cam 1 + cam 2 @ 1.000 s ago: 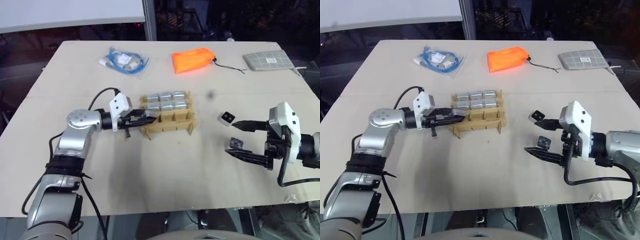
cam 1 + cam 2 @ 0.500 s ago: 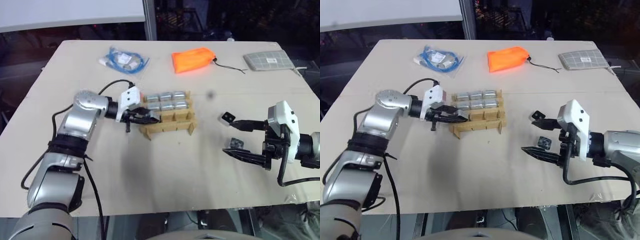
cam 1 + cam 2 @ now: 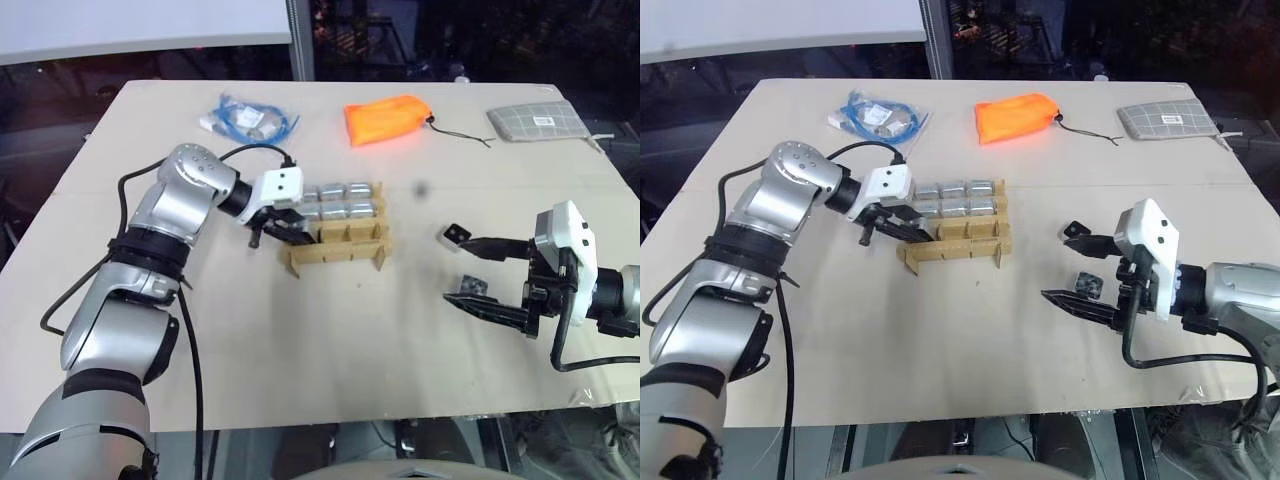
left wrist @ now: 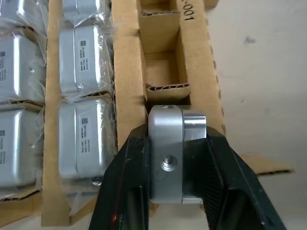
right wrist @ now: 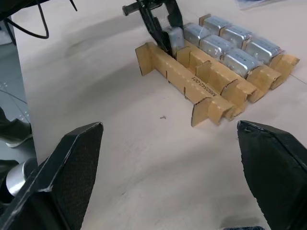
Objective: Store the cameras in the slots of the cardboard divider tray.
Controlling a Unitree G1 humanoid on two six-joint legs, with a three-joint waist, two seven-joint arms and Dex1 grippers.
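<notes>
Left pincer [image 4: 165,165] is gripping a small silver-grey boxy camera [image 4: 168,148] by its flat sides over the light-brown cardboard divider tray [image 3: 335,243]; rigid, smooth metal, likely slippery. Right pincer [image 3: 487,279] is standing wide, holding nothing.

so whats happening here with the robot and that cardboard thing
The robot is filling a cardboard divider tray with small cameras. Six wrapped ones sit in its two far rows. The left gripper has a silver camera between its fingers at the end slot of the near row, whose other slots look empty. The right gripper is open over the table, with two loose cameras lying near its fingers.
</notes>
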